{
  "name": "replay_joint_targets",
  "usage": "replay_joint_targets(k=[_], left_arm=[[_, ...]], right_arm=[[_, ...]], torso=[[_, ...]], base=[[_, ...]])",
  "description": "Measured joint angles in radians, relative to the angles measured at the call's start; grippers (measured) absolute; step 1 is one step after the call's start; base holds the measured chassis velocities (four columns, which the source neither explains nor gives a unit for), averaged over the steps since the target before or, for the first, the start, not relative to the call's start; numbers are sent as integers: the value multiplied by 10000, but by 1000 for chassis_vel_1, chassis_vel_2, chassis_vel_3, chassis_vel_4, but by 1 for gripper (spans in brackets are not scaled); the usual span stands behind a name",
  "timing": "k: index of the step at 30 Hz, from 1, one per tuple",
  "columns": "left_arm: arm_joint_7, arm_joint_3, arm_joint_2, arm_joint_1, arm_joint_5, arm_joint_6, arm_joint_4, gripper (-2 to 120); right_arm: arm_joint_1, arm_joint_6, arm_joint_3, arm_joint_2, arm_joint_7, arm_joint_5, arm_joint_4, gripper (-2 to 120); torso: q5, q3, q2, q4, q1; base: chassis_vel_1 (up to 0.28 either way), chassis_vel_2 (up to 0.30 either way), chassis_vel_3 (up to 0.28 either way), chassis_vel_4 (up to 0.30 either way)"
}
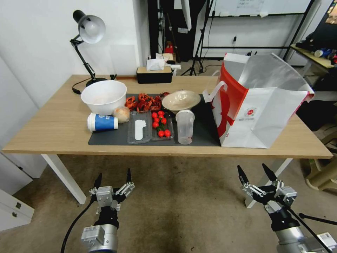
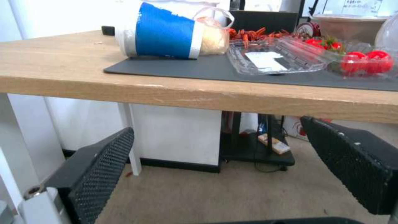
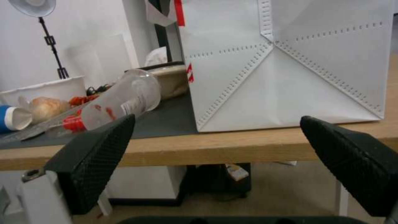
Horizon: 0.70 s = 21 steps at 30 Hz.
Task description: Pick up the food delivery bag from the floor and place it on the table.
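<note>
Your food delivery bag (image 1: pixel 261 105) is standing upright on the right end of the tabletop (image 1: pixel 52 130), mouth gaping, silver foil lining showing, contents hidden. It's boxy, with white and red panels, stitched seams and a white strap handle, its left edge sitting on the dark grey mat (image 1: pixel 203 133). On the mat, a clear plastic tray (image 1: pixel 160 127) is holding red cherry tomatoes, a clear cup (image 1: pixel 184 127) is lying just beside it, and a blue-and-white cup (image 1: pixel 102 122) is lying on its side. The white bowl (image 1: pixel 104 96) looks empty. Both pincers are hovering released over the beige floor (image 1: pixel 182 203), short of the table edge: left pincer (image 1: pixel 113 178), right pincer (image 1: pixel 256 173).
</note>
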State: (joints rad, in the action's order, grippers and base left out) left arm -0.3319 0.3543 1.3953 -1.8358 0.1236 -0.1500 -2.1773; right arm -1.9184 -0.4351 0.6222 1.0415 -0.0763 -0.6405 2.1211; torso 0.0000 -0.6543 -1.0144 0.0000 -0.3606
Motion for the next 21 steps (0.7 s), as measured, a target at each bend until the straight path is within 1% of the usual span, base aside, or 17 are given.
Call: replay_joint_targets(k=[21], left_arm=[[-68,-14,-24,-20,4,-2,28,100]], right_arm=[[31,37,-42,11,62,-7,10,100]], torso=[[1,0,1,0,0]], base=[[0,0,0,0]])
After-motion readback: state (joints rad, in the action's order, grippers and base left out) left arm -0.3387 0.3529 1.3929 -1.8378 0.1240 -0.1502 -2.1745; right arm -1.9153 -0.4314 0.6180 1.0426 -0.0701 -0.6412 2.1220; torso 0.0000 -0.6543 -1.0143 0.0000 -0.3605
